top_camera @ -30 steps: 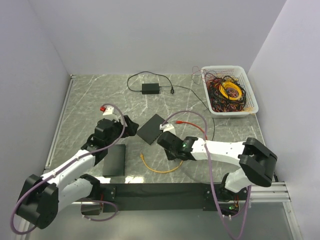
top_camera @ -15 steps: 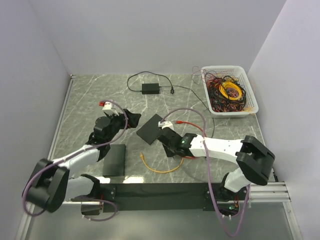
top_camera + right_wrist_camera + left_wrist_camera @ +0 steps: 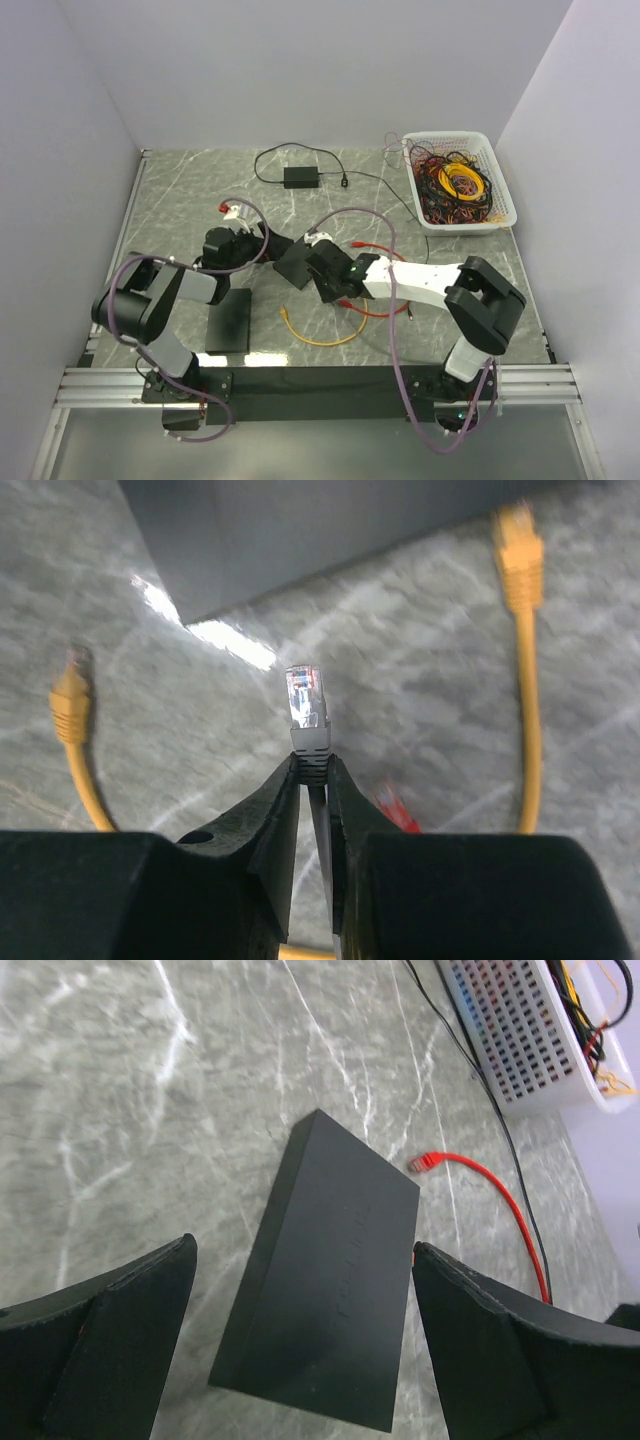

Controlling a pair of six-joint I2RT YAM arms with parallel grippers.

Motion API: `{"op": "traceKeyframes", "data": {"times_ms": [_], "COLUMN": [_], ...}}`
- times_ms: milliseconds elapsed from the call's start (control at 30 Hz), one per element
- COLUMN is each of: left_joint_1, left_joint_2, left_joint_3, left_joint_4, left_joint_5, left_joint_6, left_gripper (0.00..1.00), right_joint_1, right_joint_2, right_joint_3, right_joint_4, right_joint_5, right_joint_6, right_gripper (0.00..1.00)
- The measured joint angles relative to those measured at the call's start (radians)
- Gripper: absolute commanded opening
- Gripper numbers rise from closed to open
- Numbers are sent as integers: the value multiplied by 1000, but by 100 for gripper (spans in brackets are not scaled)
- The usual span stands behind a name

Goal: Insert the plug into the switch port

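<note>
Right tool is clamping the plug, its tip pointing near a corner of the switch lying on the tabletop, while left tool is standing wide apart above it.

- The table is showing grey-green marble, with white veins running across it.
- The switch is appearing plain matte black.
- The plug is gleaming clear, with a grey boot behind it.
- The yellow cable and the red cable are each showing one solid colour.
- The basket is looking white, its cable tangle mixing yellow, red and black.
- The right arm is wearing white shells and black joints, a purple cable looping over it.
</note>
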Motion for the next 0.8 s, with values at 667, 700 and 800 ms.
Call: {"op": "traceKeyframes", "data": {"times_ms": [667, 700, 800], "left_joint_1": [3, 3, 3], "left_joint_2": [180, 183, 183], "left_joint_3": [0, 0, 0], "left_joint_4": [184, 183, 184], "left_joint_5": [153, 154, 154], "left_joint_6": [-30, -29, -27], "left_gripper": [92, 92, 92], "right_joint_1": [-10, -13, -21], "right_joint_2": [133, 133, 133], "right_joint_3": [82, 82, 84], "right_joint_4": [26, 25, 25], "right_joint_5": [-55, -56, -57], "right_joint_6": [-27, -27, -27], "right_gripper": [0, 0, 0]}}
